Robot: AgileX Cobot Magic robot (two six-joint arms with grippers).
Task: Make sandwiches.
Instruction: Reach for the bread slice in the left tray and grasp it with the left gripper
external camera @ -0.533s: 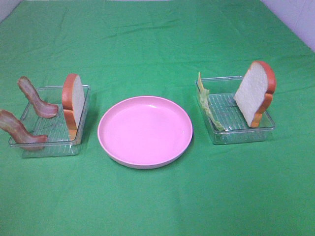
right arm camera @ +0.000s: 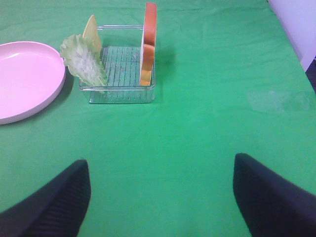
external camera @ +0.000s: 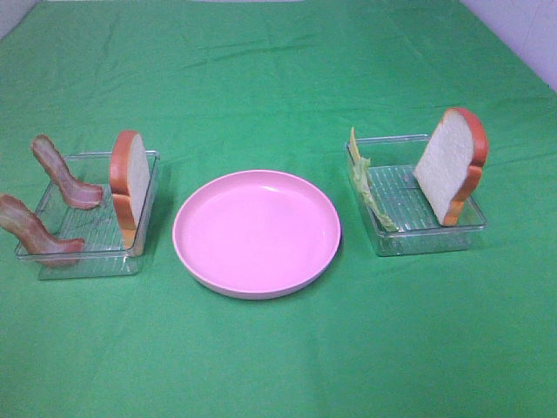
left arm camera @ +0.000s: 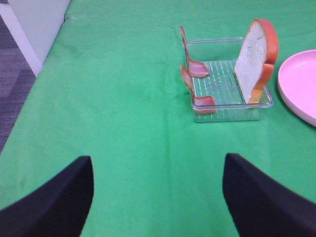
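Observation:
In the exterior view a bread slice [external camera: 129, 178] stands on edge in the left clear tray [external camera: 87, 261], with two bacon strips [external camera: 61, 170] [external camera: 30, 231] beside it. The right tray [external camera: 409, 237] holds a second bread slice [external camera: 450, 165], a lettuce leaf [external camera: 370, 192] and a yellow cheese slice [external camera: 353, 144] leaning on its left wall. Neither arm shows in that view. My left gripper [left arm camera: 157, 163] is open over bare cloth, well short of the bacon [left arm camera: 196, 69] and bread [left arm camera: 256, 54]. My right gripper [right arm camera: 160, 163] is open too, well back from the lettuce [right arm camera: 85, 61] and bread [right arm camera: 148, 44].
A round pink plate [external camera: 257, 231] with nothing on it sits between the two trays. Green cloth covers the whole table. The table's left edge and a grey floor [left arm camera: 15, 79] show in the left wrist view.

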